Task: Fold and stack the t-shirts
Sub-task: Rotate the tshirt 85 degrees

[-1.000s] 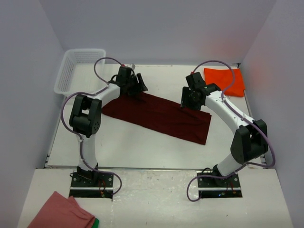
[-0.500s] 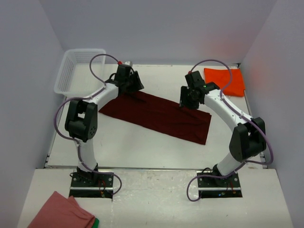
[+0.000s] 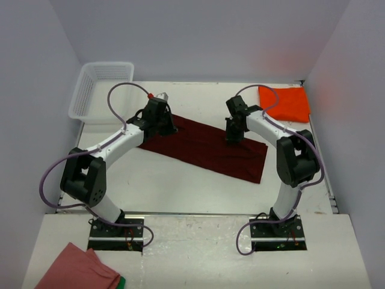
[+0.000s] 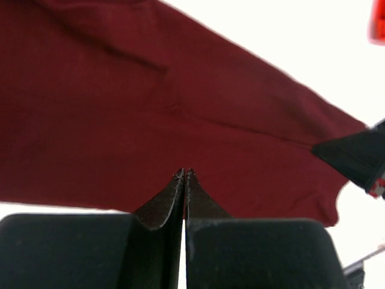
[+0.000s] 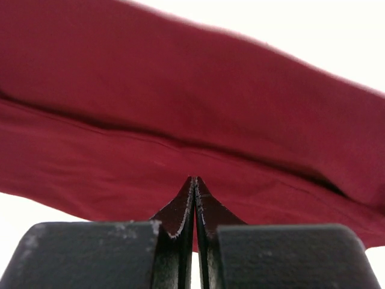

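Folding the long dark maroon fabric t-shirt (image 3: 204,147), with both jaws shut and empty above it. Next: open the right jaws to grasp it.

A white plastic basket (image 3: 78,96) with latticed walls sits at the far left corner of the white bench (image 3: 180,180), close against the left wall. On the near ledge, at the lower left, lies a crumpled salmon-pink cloth (image 3: 75,268) with a green edge (image 3: 121,282) showing at its right corner.
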Tool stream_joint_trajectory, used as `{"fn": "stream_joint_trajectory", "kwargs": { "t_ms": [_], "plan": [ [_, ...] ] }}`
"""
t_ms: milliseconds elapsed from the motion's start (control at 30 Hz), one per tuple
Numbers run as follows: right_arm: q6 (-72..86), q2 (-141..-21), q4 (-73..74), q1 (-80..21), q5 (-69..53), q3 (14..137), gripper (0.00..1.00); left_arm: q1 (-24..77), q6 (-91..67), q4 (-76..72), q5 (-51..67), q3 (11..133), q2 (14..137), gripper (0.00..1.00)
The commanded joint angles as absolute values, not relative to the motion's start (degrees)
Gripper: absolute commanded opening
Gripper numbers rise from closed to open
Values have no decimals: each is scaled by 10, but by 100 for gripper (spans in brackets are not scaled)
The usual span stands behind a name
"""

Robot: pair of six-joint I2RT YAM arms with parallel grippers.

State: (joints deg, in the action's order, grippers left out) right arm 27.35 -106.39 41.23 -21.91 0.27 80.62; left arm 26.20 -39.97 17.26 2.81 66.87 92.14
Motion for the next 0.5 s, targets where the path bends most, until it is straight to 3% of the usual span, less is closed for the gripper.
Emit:
{"fn": "stream_joint_trajectory", "kwargs": {
  "t_ms": [0, 467],
  "plan": [
    [287, -1038, 386, -227, -1, 765, 0, 255, -417, 207, -22, 665, 924, 0],
    [328, -1035, 335, -255, 17, 657, 0, 253, -429, 267, -37, 741, 1119, 0]
  ]
}}
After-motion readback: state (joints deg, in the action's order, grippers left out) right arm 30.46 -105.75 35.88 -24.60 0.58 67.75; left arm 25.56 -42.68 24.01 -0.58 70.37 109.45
